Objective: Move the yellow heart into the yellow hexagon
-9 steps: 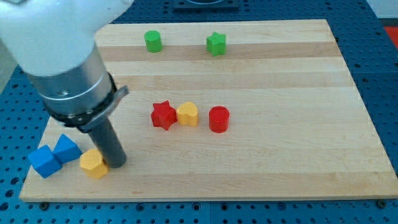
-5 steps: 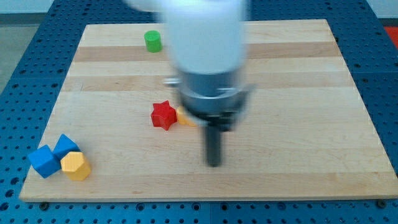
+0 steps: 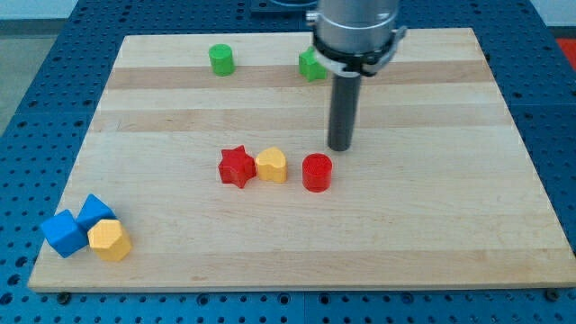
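Observation:
The yellow heart (image 3: 272, 166) lies near the board's middle, touching a red star (image 3: 237, 166) on its left, with a red cylinder (image 3: 317, 172) a short gap to its right. The yellow hexagon (image 3: 110, 240) sits at the view's bottom left, against two blue blocks. My tip (image 3: 340, 148) moves low over the board just above and right of the red cylinder, about 75 px right of the heart and far from the hexagon.
Two blue blocks (image 3: 63, 233) (image 3: 94, 212) touch the hexagon at the bottom-left corner. A green cylinder (image 3: 220, 59) stands near the top edge. A green star (image 3: 311, 64) is partly hidden behind the arm. The wooden board (image 3: 450, 198) ends close below the hexagon.
My tip swept from beside the yellow hexagon at the bottom left, across the board's middle, up to the spot above the red cylinder. The hexagon shifted left against the blue blocks.

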`<action>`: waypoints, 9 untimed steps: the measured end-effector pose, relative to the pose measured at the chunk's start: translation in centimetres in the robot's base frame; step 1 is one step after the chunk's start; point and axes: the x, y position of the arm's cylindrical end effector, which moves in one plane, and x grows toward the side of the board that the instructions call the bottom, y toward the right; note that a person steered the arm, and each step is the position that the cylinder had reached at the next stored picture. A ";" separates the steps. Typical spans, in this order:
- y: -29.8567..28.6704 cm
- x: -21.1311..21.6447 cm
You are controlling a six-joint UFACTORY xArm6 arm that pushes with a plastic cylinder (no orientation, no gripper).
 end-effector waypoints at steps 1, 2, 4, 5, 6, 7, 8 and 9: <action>-1.9 1.1; -3.1 2.9; -6.0 1.4; -8.7 2.6; -9.4 5.2; -8.1 7.6; -5.1 9.6; -4.2 11.9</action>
